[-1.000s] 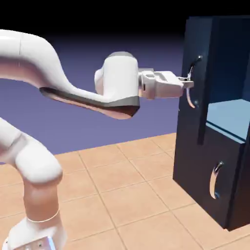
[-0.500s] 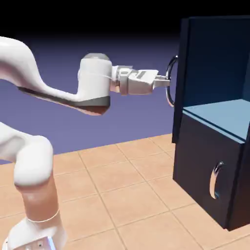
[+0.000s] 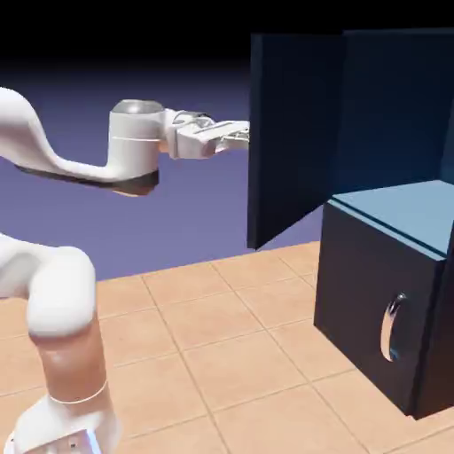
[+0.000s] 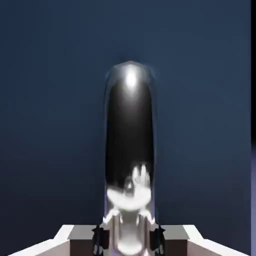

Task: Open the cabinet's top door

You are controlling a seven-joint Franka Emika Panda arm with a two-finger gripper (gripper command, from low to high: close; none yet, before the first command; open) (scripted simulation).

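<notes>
Your gripper [image 4: 129, 239] is clamped on the top door's [image 3: 293, 133] chrome handle [image 4: 130, 145]; that door stands swung wide off the cabinet [image 3: 390, 293], which sits on the tiled floor.

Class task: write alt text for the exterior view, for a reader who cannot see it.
The white arm's gripper is shut on the handle of the top door, which stands swung wide open from the dark navy cabinet. The light-blue interior shows above the closed lower panel with its silver handle, over a tan tiled floor.
</notes>
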